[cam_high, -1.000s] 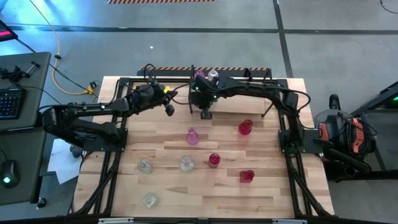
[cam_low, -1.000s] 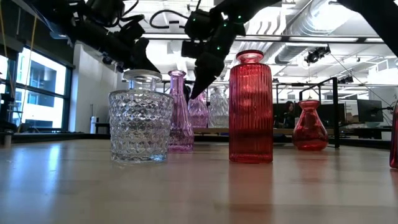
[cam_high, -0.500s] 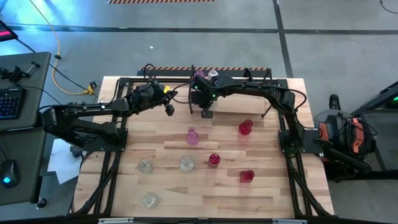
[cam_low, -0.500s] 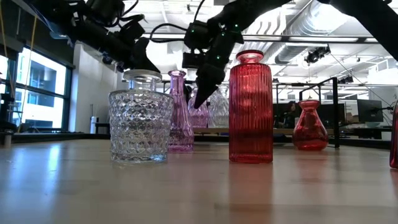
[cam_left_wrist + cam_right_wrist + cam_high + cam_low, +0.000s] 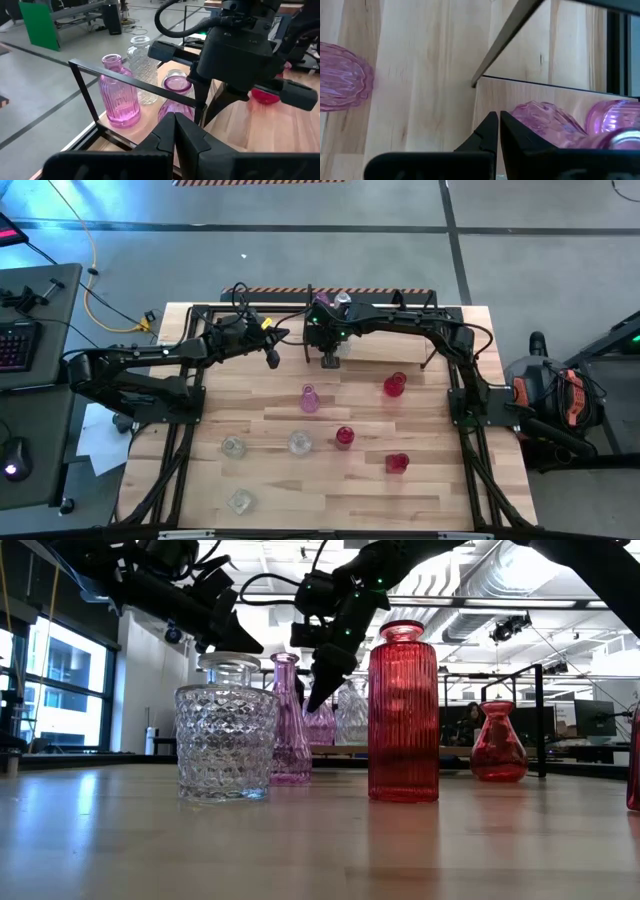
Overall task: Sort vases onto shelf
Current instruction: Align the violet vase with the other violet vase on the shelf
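Note:
The shelf stands at the table's far edge, and pink and clear vases stand on it. On the table stand a pink vase, three red ones and three clear ones. My right gripper hangs shut just in front of the shelf's left end, pointing down. My left gripper is shut, to the left of the right one, and holds nothing.
The arms' black metal frames run along the table's left and right sides. Bare wood lies between the shelf and the row of vases. In the low view a clear cut-glass jar and a tall red ribbed vase stand nearest.
My right gripper has dipped a little toward the shelf and drawn back slightly, staying shut. The vases have kept their places.

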Controlling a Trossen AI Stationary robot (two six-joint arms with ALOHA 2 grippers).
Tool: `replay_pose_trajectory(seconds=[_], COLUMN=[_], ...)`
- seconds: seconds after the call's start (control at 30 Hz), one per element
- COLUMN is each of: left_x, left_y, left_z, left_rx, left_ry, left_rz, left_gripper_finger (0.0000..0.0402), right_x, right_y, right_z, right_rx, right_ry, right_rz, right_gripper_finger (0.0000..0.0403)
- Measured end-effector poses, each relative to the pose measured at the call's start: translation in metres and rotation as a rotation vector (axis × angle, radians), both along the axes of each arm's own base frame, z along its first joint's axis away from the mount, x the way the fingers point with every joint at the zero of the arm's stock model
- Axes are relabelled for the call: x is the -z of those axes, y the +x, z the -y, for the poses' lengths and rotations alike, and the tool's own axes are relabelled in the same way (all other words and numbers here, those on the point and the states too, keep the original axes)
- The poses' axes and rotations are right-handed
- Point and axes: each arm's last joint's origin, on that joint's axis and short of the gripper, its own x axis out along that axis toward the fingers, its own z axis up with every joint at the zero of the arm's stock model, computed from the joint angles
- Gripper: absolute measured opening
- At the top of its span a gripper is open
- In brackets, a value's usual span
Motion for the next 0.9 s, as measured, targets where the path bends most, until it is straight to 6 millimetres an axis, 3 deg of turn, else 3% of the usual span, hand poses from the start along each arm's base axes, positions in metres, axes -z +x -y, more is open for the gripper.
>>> replay_pose_trajectory(seconds=[0.9], left_x=[-0.003], left_y=[0.0015], left_z=[0.0012], left_rx=[0.048], left_ry=[-0.016], left_rz=[0.044], left_gripper_finger=[0.0], right_x=[-0.0025], right_y=[0.0014], right_z=[0.0035], right_rx=[-0.031], right_ry=[-0.109], right_rz=[-0.004], right_gripper_finger=[0.0])
